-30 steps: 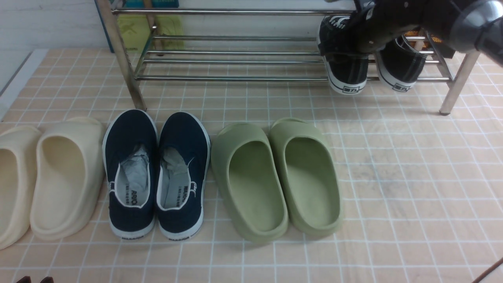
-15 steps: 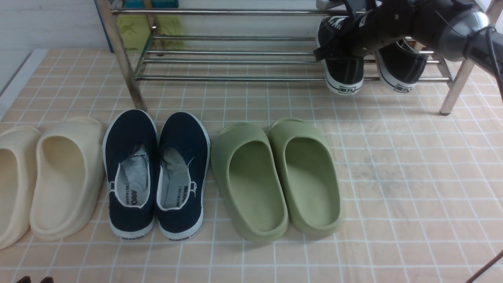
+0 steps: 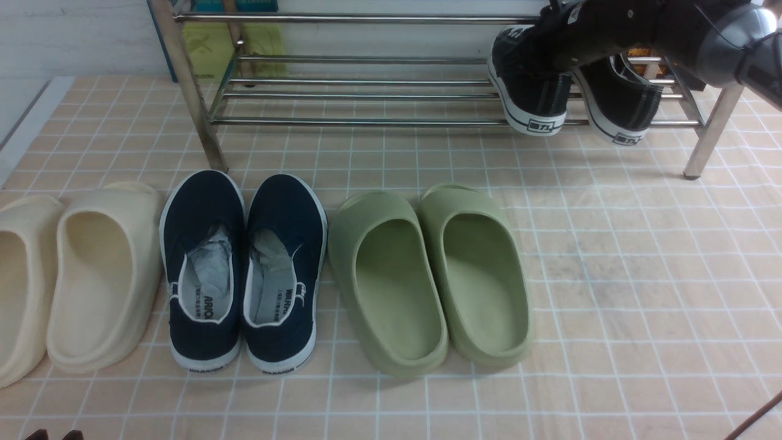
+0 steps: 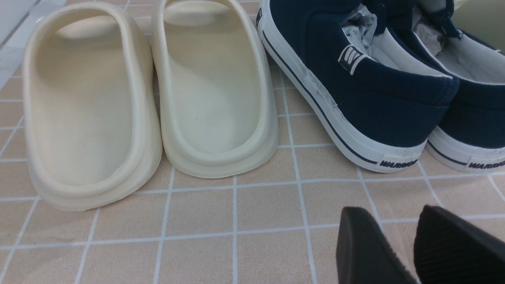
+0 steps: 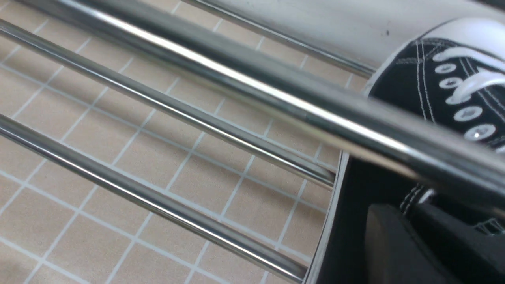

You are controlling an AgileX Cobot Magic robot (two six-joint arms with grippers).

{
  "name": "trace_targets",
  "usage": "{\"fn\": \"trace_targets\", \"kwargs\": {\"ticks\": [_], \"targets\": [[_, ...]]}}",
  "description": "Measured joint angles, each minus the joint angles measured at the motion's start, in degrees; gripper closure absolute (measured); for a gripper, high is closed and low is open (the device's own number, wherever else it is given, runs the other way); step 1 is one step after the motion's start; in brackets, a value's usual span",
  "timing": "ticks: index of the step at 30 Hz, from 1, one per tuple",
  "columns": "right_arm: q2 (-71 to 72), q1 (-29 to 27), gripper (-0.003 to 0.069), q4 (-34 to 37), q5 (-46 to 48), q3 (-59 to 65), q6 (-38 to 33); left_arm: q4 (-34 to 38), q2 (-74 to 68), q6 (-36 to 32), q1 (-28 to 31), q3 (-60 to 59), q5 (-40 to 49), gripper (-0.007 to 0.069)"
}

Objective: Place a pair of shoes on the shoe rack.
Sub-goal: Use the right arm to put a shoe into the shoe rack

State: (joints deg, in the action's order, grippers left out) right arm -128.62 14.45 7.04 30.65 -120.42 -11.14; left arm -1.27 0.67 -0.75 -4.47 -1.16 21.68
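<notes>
The beige tiled floor (image 3: 611,366) with pale grid lines runs back to a whitish wall (image 3: 73,36). From the left stand cream foam clogs (image 3: 98,281), then navy laceless canvas slip-ons (image 3: 204,263) and green foam slippers (image 3: 397,287); the left claw (image 4: 378,232), its fingertips apart with nothing between them, is near the clogs and slip-ons. Behind them stretches the low shiny steel rack (image 3: 366,123) of round bars, a yellow-green panel (image 3: 204,52) behind its left end. Toward its right end, on the lower bars, sit the two black canvas sneakers (image 3: 540,101) with white soles, heels toward the camera. The right claw (image 5: 406,232) is against the left sneaker, its fingertips close together; whether it grips the shoe cannot be told. Compared with the earlier frame, the left sneaker's heel sits farther back and its body slants more.
</notes>
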Motion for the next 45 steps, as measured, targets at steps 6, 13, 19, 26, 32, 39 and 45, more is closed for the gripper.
{"fn": "trace_targets", "kwargs": {"ticks": [6, 13, 19, 26, 32, 39, 45], "targets": [[0.12, -0.47, 0.0577, 3.19, 1.46, -0.11, -0.14, 0.00, 0.00, 0.00, 0.00, 0.00, 0.00, 0.0385], [3.04, -0.59, 0.0578, 6.69, 0.24, 0.24, -0.21, 0.00, 0.00, 0.00, 0.00, 0.00, 0.00, 0.0385], [3.47, -0.53, 0.0580, 6.30, 0.24, 0.36, -0.21, 0.00, 0.00, 0.00, 0.00, 0.00, 0.00, 0.0385], [3.70, -0.53, 0.0580, 4.37, 2.25, 0.36, -1.35, 0.00, 0.00, 0.00, 0.00, 0.00, 0.00, 0.0385], [5.25, -0.64, 0.0580, 4.65, 9.08, 0.02, -8.15, 0.00, 0.00, 0.00, 0.00, 0.00, 0.00, 0.0385], [5.79, -0.64, 0.0580, 6.23, 15.50, -0.03, -9.90, 0.00, 0.00, 0.00, 0.00, 0.00, 0.00, 0.0385], [5.79, -0.64, 0.0580, 6.74, 16.96, -0.03, -9.63, 0.00, 0.00, 0.00, 0.00, 0.00, 0.00, 0.0385]]}}
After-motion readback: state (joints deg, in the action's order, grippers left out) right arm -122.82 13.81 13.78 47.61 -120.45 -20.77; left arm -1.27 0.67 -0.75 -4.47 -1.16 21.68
